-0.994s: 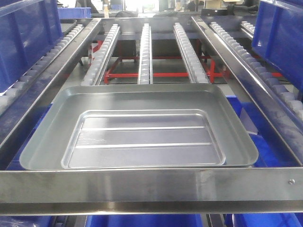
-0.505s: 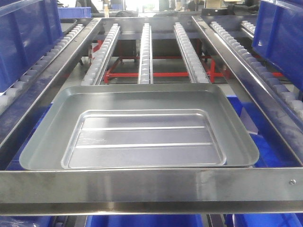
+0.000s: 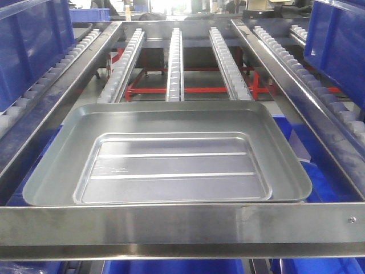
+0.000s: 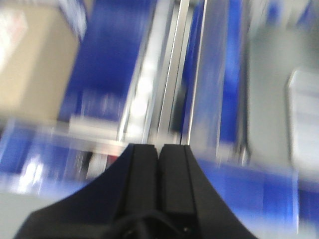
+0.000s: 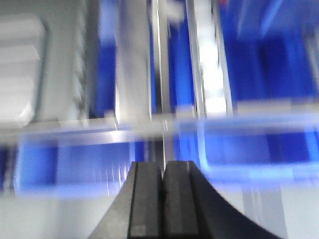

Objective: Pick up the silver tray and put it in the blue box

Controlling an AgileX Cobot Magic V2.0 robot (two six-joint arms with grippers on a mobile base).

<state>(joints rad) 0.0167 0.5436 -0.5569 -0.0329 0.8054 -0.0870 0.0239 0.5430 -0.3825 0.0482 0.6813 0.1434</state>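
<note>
We see the silver tray [image 3: 171, 157] flat at centre frame; our left hand [image 4: 158, 148] and right hand [image 5: 162, 166] are pinched closed, empty.

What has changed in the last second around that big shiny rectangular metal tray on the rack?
Nothing visibly. The large shiny rectangular silver tray lies flat behind the steel front bar exactly as before, untouched. The wrist views are blurred now; the left gripper and right gripper are each closed, holding nothing.
</note>
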